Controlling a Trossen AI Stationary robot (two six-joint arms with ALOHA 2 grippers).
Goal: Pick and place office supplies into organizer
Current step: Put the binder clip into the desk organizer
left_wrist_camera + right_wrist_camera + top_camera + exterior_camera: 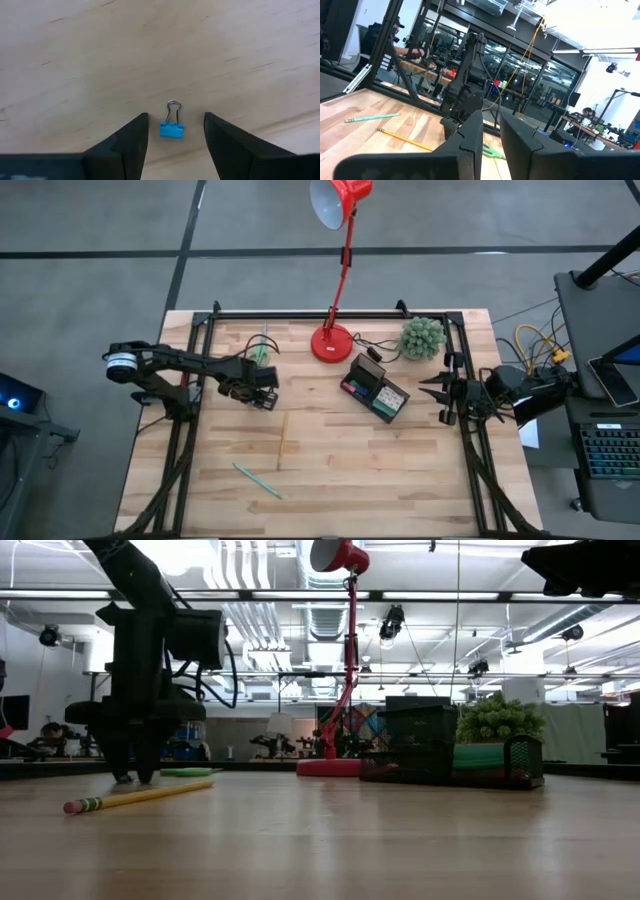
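Observation:
My left gripper [175, 116] is open and points down at the table, with one finger on each side of a small blue binder clip [171, 129] that lies flat on the wood; neither finger touches it. In the high view this gripper [262, 387] is left of the black organizer [378, 388], which has small pieces in its compartments. Green-handled scissors [262, 348] lie just beyond the gripper. A yellow pencil [282, 440] and a teal pen [257, 480] lie nearer the table's near edge. My right gripper [441, 398] waits at the table's right edge, with a narrow gap between its fingers [470, 135].
The red desk lamp's round base [332, 342] and the green ball-shaped plant [422, 337] stand along the far side, behind the organizer. A black frame rail [330, 314] runs along the far edge. Bare wood [380, 470] spreads over the table's near right part.

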